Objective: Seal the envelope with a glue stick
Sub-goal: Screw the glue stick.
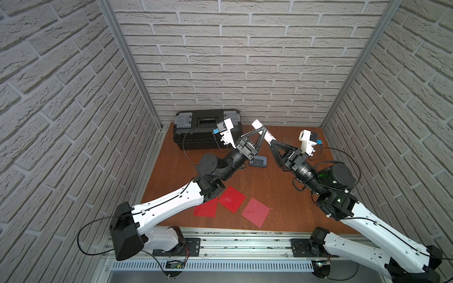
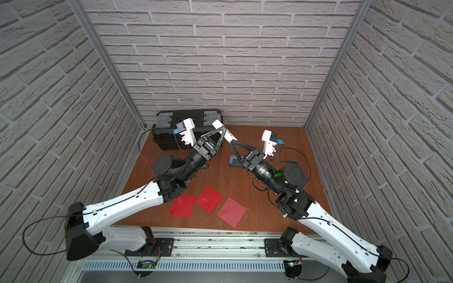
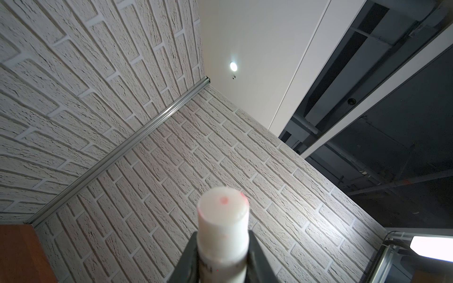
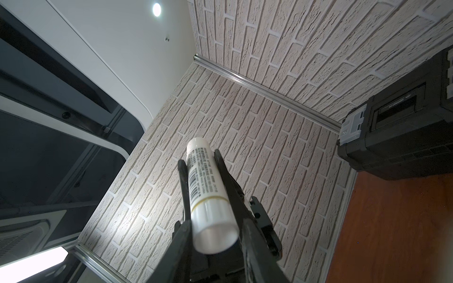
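Note:
The glue stick (image 1: 257, 124) (image 2: 217, 124) is a white tube held tilted in the air above the back of the table, between both arms. My left gripper (image 1: 264, 131) (image 3: 221, 245) is shut on its labelled body, and the flat white end (image 3: 223, 203) points up past the fingers. My right gripper (image 1: 271, 144) (image 4: 215, 227) is closing around the clear cap (image 4: 213, 225) at the lower end. Three red envelopes (image 1: 206, 208) (image 1: 231, 198) (image 1: 255, 212) lie flat near the table's front, well below both grippers.
A black toolbox (image 1: 196, 139) (image 4: 404, 137) stands at the back left against the brick wall. A grey-blue hole punch (image 1: 257, 162) sits on the wooden table (image 1: 282, 208) under the grippers. Brick walls close in three sides.

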Robot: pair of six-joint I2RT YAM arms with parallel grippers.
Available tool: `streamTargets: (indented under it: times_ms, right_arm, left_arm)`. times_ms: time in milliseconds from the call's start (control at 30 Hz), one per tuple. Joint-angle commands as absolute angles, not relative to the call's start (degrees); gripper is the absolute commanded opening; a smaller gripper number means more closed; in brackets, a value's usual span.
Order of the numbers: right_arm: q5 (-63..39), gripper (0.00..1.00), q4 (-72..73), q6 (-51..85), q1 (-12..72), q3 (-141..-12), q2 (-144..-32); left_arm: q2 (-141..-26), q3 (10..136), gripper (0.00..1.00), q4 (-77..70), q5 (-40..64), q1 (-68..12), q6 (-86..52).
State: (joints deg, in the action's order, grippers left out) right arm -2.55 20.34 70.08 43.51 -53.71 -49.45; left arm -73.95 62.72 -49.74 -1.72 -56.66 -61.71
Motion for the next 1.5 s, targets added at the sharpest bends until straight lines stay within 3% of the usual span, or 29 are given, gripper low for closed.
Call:
streamTargets:
  times_ms: [0, 133, 267, 567, 667, 800, 900, 1467]
  right_arm:
    - [-1.38, 0.35, 22.81, 69.11, 43.77, -55.9, -49.4]
    - [-0.62, 0.21, 22.12, 65.44, 43.77, -56.01, -49.01]
    - [1.15, 0.2, 18.46, 52.44, 43.77, -56.73, -47.63]
    - [-6.63, 0.12, 19.73, -2.9, 43.77, -56.44, -47.4]
    - [-9.34, 0.12, 18.0, -13.91, 43.81, -58.07, -48.96]
    - [-8.3, 0.38, 19.52, -15.38, 43.78, -59.58, -50.81]
    - [-8.43, 0.48, 22.49, -14.32, 43.77, -60.0, -52.06]
    - [-5.46, 0.41, 23.62, -12.35, 43.81, -63.1, -56.73]
  left_arm:
    - [-74.27, 63.19, 0.0, -53.88, -1.41, -56.34, -62.13]
    - [-74.09, 62.93, 0.0, -53.86, -1.54, -56.35, -62.25]
    - [-73.37, 62.6, 0.0, -53.07, -2.04, -56.33, -62.05]
    - [-73.39, 62.32, 0.0, -53.09, -2.11, -56.35, -62.71]
    - [-73.33, 62.05, 0.0, -53.28, -2.4, -56.36, -63.09]
    - [-73.56, 61.98, 0.0, -53.28, -2.4, -56.4, -63.34]
    - [-73.56, 61.96, 0.0, -53.37, -2.47, -56.3, -63.44]
    - [-72.6, 60.75, 0.0, -54.32, -2.81, -56.38, -63.85]
